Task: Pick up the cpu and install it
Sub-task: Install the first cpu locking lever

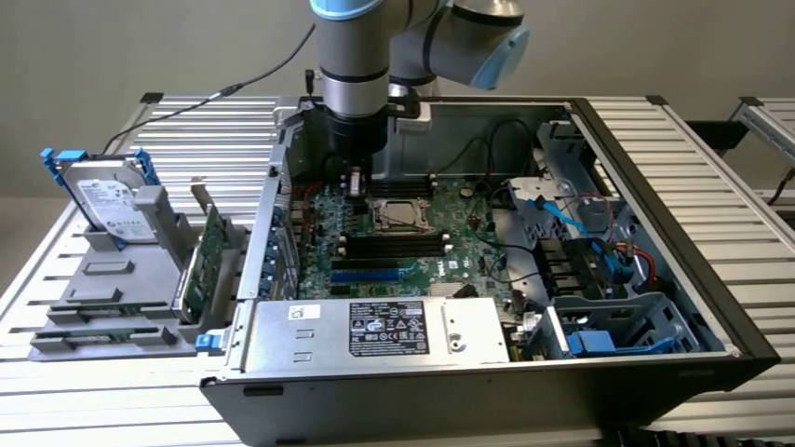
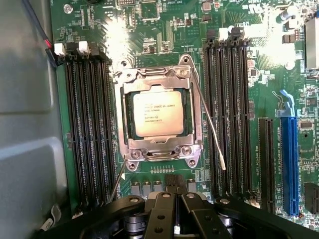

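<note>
Field notes, inside the computer case (image 1: 372, 410), over the motherboard (image 2: 164, 30).

- My gripper (image 2: 169, 199) is pressed together, fingers (image 2: 158, 214) meeting with nothing between them. From outside it (image 1: 357, 186) hangs low over the board, well inside the case walls.
- The cpu (image 2: 157, 113) lies flat just ahead of and below my fingertips, lid up, printed text readable. It sits inside the socket frame (image 2: 159, 147), level with it; touching socket and frame, not me. From outside it (image 1: 397, 216) shows as the pale square just beside my tip.
- A thin wire lever (image 2: 207, 119) slants across on one side of the frame. I cannot tell whether the frame is clamped down on the chip.
- Black memory slots (image 2: 87, 124) flank the socket on both sides of my hand; a blue slot (image 2: 290, 159) lies farther off.
- A hard drive (image 1: 106, 200) stands outside the case, well away. Not my concern.

Handling, my judgement: light, thin and fully rigid, no give at all. The metal lid looks smooth, so likely slippery under pads. The underside and the socket beneath are the delicate parts; tilting or dragging would risk damage. The only sound grip is on two opposite edges, kept level, with modest squeeze. With the frame hugging its rim, those edges look hard to reach as it lies.
</note>
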`<act>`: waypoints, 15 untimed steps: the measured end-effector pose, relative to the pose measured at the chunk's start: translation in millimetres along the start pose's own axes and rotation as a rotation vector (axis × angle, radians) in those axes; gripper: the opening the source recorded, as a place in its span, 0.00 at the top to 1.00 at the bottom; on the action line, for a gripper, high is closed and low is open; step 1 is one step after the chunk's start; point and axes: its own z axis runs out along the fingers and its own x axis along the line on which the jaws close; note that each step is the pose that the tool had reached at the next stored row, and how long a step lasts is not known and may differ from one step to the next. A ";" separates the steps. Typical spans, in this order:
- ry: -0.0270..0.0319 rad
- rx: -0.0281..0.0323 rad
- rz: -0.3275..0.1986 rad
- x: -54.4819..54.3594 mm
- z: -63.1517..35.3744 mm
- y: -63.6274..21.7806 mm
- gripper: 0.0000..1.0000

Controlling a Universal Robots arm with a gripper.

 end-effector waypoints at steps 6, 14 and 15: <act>0.0003 -0.0016 0.062 0.0 0.0 -0.2 0.89; 0.0002 -0.0022 0.153 0.0 0.0 -0.2 0.89; 0.0001 -0.0023 0.165 0.0 0.0 -0.2 0.89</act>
